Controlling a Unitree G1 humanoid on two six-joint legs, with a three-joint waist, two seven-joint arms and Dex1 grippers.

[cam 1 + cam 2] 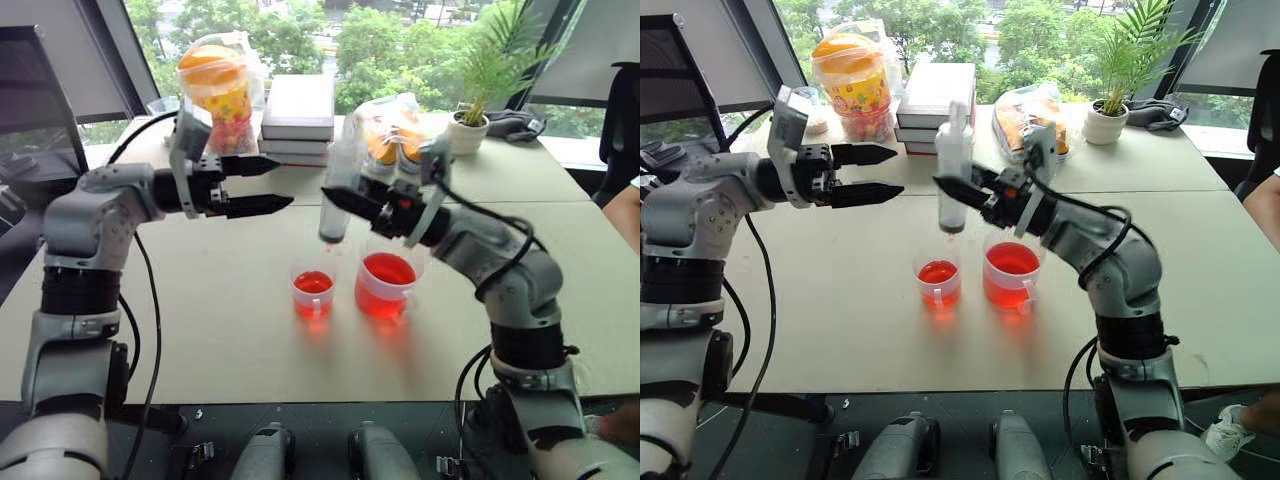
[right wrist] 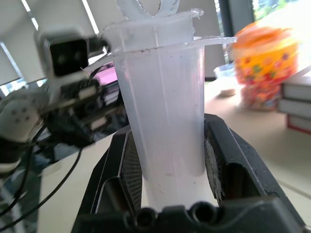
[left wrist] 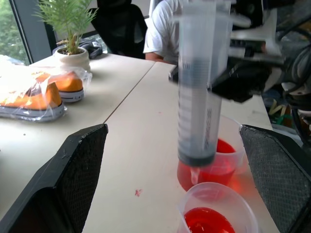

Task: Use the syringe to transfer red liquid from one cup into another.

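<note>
The pale beige surface (image 1: 250, 330) spans the centre of the head views.

Right claw (image 1: 952, 187): clamped on the large clear plastic syringe (image 1: 953, 165) with the thick barrel. The syringe stands upright at frame centre, above the two cups. Its tip hangs over the small clear plastic cup with a side handle (image 1: 313, 289), clear of the rim. The right wrist view shows both black fingers (image 2: 221, 160) pressed against opposite sides of the barrel, with the white plunger top at the upper edge of the frame.

Left claw (image 1: 268, 185): spread wide and holding nothing. It points level toward frame centre from the left and stands apart from the syringe. In the left wrist view its two fingers rise at the lower left and lower right corners, with the syringe between and beyond them.

The larger clear plastic measuring beaker with a side handle (image 1: 386, 287) stands just beside the small cup, toward frame right. Both contain translucent red-orange liquid (image 1: 387, 270).

The left wrist view adds a small red spot (image 3: 138, 192) on the surface, lower centre. A seated person in a white shirt (image 3: 163, 34) shows at upper centre.
</note>
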